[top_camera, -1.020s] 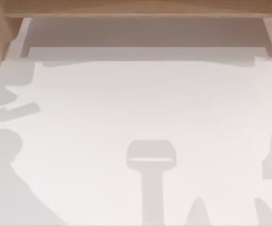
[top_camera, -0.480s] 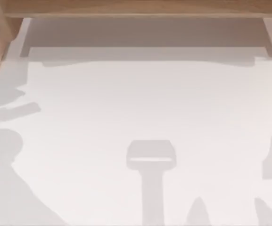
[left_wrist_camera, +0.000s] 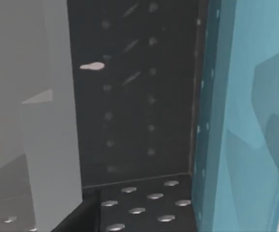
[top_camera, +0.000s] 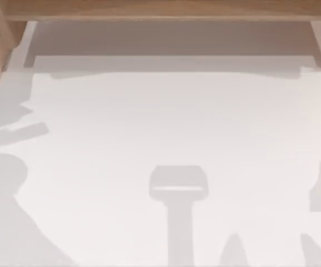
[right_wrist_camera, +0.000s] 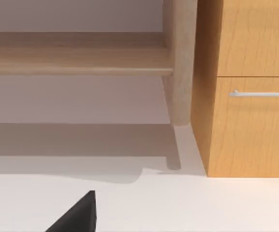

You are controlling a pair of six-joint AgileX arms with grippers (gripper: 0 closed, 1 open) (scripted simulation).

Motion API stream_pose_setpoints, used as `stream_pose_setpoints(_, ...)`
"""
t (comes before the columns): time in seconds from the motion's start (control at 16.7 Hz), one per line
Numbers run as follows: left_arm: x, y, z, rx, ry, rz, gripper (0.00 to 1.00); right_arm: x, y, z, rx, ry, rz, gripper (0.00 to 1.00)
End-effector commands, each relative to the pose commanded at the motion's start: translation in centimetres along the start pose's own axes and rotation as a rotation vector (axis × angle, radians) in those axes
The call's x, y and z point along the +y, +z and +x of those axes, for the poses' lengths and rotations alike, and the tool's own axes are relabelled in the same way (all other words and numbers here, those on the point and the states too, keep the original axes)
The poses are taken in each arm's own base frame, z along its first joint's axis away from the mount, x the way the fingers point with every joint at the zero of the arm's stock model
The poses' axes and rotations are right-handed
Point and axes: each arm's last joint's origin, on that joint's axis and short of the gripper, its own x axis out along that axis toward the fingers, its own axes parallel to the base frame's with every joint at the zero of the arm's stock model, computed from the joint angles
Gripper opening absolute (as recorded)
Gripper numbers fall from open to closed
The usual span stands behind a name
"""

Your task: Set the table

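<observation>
The table (top_camera: 160,122) is a broad plain white top with only grey shadows lying across it. It also shows as a white surface (right_wrist_camera: 202,203) in the right wrist view, where one black fingertip (right_wrist_camera: 79,215) of my right gripper pokes in low over it, facing the back corner. The left wrist view looks closely at a dark perforated panel (left_wrist_camera: 134,96) with a black wedge (left_wrist_camera: 81,217) at the picture's edge, perhaps part of my left gripper.
A wooden shelf (top_camera: 160,11) runs along the table's back edge, resting on a post (right_wrist_camera: 180,63). Beside the post stands a wooden cabinet (right_wrist_camera: 250,135) with a drawer handle (right_wrist_camera: 262,93). A teal translucent wall (left_wrist_camera: 245,121) and a grey wall (left_wrist_camera: 28,96) flank the dark panel.
The pointed arm shadow at the table's left edge has shifted slightly toward the right. The shadows at the front and right have stayed put.
</observation>
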Motion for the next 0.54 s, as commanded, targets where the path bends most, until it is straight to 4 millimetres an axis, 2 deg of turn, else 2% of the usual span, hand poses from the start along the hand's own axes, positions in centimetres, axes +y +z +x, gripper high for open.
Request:
stream_pose_setpoints(0.3, 0.0, 0.0, -2.8, 0.004, 0.017, 0.006, 1.00, 0.0, 0.0, 0.0, 0.000, 0.000, 0.000, 1.00)
stream_pose_setpoints(0.54, -1.4, 0.0, -4.4, 0.001, -0.005, 0.001, 1.00, 0.0, 0.0, 0.0, 0.000, 0.000, 0.000, 1.00)
